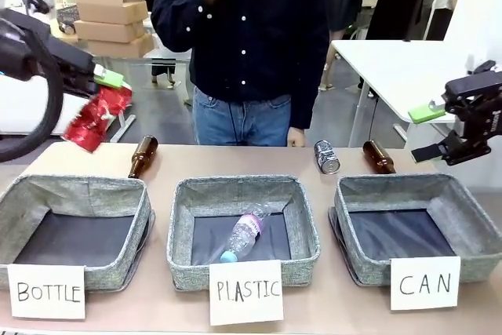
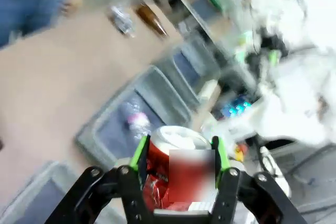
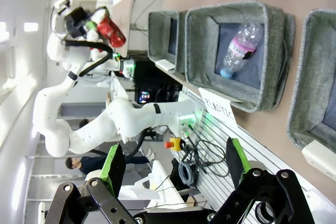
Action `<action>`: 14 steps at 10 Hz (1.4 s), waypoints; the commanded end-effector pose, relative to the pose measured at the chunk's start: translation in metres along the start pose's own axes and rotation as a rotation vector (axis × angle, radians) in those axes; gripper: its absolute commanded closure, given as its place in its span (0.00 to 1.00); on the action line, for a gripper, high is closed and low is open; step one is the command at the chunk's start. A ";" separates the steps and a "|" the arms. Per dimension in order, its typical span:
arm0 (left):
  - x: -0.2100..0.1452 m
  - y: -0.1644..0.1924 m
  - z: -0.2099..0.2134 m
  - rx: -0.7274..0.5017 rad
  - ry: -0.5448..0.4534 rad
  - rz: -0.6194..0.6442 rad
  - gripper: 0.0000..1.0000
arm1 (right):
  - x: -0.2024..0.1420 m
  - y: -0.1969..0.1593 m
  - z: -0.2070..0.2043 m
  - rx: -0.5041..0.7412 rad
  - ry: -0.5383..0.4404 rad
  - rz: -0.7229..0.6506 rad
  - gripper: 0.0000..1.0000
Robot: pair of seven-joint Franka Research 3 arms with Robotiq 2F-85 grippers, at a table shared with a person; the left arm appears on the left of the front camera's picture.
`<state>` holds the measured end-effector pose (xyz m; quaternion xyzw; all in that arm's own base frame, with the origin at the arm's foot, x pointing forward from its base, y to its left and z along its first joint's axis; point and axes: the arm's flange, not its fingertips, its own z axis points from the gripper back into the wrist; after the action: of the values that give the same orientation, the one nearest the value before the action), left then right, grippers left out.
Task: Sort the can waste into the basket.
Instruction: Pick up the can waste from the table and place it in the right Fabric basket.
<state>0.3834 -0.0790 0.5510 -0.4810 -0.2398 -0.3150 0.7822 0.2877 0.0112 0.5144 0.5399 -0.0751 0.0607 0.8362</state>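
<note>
The counter (image 1: 157, 164) is spanned along its near edge by three grey baskets. The basket (image 1: 471, 221) carded "CAN" is placed at the right, with nothing seen on its dark lining. The left end effector (image 1: 108, 84) is raised above the far left corner of the counter, and its green pads are closed partway on the red can (image 1: 96, 118). This crumpled can is held with its long axis slanted, its silver top at the upper end, by the fingertips. In the left wrist view the can (image 2: 157, 174) is seen clamped between the fingers (image 2: 140, 153). The right end effector (image 1: 430, 132) is held fully spread and empty, high at the far right. The silver-grey can (image 1: 326, 156) is laid on its side on the counter just beyond the "CAN" basket, its long axis running roughly near to far, one end turned nearward.
</note>
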 end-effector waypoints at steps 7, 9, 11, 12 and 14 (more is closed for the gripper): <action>0.040 -0.096 -0.230 -0.461 0.161 -0.557 0.44 | 0.004 0.001 -0.002 0.027 -0.010 0.027 0.00; 0.065 -0.131 -0.329 -0.342 0.259 -0.736 0.44 | 0.004 0.001 -0.002 0.027 -0.010 0.027 0.00; 0.082 -0.137 -0.394 -0.287 0.354 -0.788 0.44 | -0.025 0.003 0.064 -0.127 -0.203 0.013 0.00; 0.083 -0.136 -0.414 -0.287 0.392 -0.779 0.44 | -0.064 -0.001 0.138 -0.264 -0.429 0.010 0.00; 0.080 -0.132 -0.436 -0.312 0.433 -0.764 0.44 | -0.153 -0.012 0.239 -0.300 -0.857 0.017 0.00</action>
<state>0.3739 -0.5294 0.4860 -0.3863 -0.2005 -0.7089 0.5550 0.1612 -0.1704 0.5671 0.4456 -0.3144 -0.0976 0.8325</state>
